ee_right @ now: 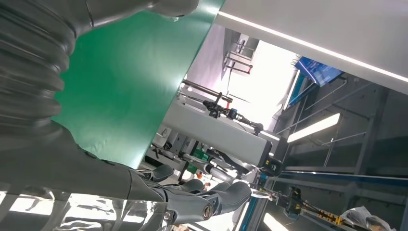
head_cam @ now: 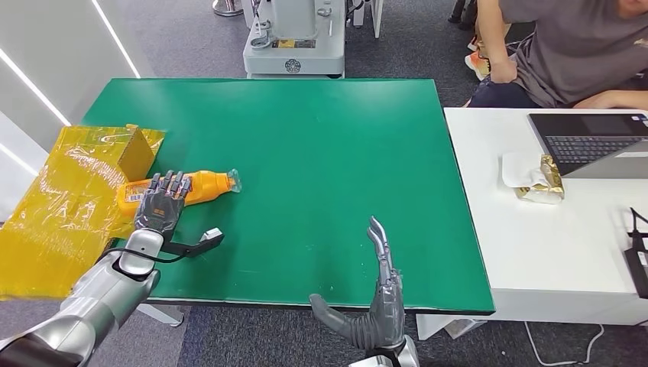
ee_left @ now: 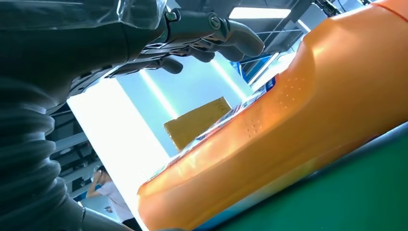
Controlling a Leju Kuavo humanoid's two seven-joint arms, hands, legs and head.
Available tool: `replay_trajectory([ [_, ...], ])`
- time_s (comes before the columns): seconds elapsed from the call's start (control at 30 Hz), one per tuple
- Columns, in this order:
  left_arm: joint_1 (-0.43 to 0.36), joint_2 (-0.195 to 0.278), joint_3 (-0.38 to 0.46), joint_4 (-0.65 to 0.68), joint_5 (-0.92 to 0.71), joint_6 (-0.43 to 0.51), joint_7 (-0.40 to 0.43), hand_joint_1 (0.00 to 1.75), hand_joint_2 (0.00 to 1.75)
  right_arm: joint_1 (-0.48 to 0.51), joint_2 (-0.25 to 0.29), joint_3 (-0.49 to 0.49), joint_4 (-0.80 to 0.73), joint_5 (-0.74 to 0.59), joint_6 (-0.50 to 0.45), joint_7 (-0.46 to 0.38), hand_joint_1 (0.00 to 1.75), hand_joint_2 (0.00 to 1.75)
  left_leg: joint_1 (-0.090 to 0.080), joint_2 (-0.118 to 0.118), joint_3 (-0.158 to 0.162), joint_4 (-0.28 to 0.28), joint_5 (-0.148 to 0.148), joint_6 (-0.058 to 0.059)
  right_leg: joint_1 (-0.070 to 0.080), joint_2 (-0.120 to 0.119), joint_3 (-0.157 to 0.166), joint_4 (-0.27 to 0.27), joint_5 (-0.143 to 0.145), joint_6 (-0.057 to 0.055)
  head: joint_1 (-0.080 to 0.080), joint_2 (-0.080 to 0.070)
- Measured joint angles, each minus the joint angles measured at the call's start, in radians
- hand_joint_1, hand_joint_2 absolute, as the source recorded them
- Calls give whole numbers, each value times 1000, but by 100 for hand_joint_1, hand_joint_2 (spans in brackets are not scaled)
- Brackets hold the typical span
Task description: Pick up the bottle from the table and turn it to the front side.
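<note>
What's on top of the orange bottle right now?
The left hand lies over the label end of the orange bottle, which lies on its side on the green table. Its neck end is uncovered. The fingers do not grip it.

Head view high, looking down, wrist views close (sharing table [head_cam: 321, 153])

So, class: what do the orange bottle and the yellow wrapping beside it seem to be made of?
Orange bottle: likely glossy moulded plastic, going by the smooth sheen and soft highlights in the left wrist view.
Yellow wrapping: probably thin plastic film, since it is see-through, crinkled and glinting.
</note>
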Motion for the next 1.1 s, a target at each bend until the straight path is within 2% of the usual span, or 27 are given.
replay_trajectory([
  [0.47, 13, 6, 39, 0, 2, 87, 65, 0, 175, -4, -1, 7, 1, -1, 0, 0, 0, 175, 0, 0, 0, 0, 0, 0, 0, 0, 0, 0, 0, 0, 0, 0],
  [0.57, 27, 9, 59, -17, 3, 171, 97, 0, 175, -4, -1, 7, 2, -2, 0, 0, 0, 175, 0, 0, 0, 0, 0, 0, 0, 0, 0, 0, 0, 0, 0, 0],
  [0.67, 84, 21, 127, -153, -3, 228, 108, 0, 175, -5, -1, 8, 3, -6, 0, 0, 0, 175, 0, 0, 0, 0, 0, 0, 0, 0, 0, 0, 0, 0, 0, 0],
  [0.8, 174, 29, 254, -424, -4, 241, 45, 0, 175, -5, -1, 10, 3, -6, 0, 0, 0, 175, 0, 0, 0, 0, -1, -1, 0, 0, 0, 0, 0, 0, 0, 0],
  [0.83, 193, 24, 289, -493, 1, 242, 1, 0, 175, -5, -1, 10, 3, -7, 0, 0, 0, 175, 0, 0, 0, 0, -1, -1, 0, 1, -1, 0, 0, 0, 0, 0],
  [0.87, 210, 6, 334, -566, 14, 243, -82, 0, 175, -5, -1, 10, 3, -8, 0, 0, 0, 175, 0, 0, 0, 0, -1, -1, 0, 1, -1, 0, 0, 0, -1, 0],
  [0.9, 223, -24, 396, -641, 44, 243, -208, 0, 175, -5, -1, 10, 3, -9, 0, 0, 0, 175, 0, -1, -1, 1, 0, -1, 0, -1, -2, 0, 0, 0, 0, 0],
  [1.0, 238, -156, 661, -824, 268, 245, -739, 0, 175, -8, -1, 12, 3, -19, 0, 0, 0, 175, -1, 2, -1, 0, -2, -2, 0, 0, -1, 0, 1, -1, 2, 0],
  [1.03, 242, -196, 745, -871, 368, 245, -881, 0, 175, -9, -1, 14, 3, -23, 0, 0, 0, 175, -1, 6, 1, 0, -3, -3, -1, 4, -1, -1, 1, -2, 2, 0],
  [1.07, 249, -232, 809, -914, 468, 245, -962, 0, 175, -11, -1, 16, 3, -27, 0, 0, 0, 175, -1, 9, 3, 0, -4, -4, -1, 8, -1, -1, 2, -3, 1, 0],
  [1.1, 253, -251, 840, -935, 518, 245, -1000, 0, 175, -12, -1, 17, 3, -28, 0, 0, 0, 175, -1, 12, 4, 0, -4, -4, -1, 10, -1, -1, 2, -3, 1, 0],
])
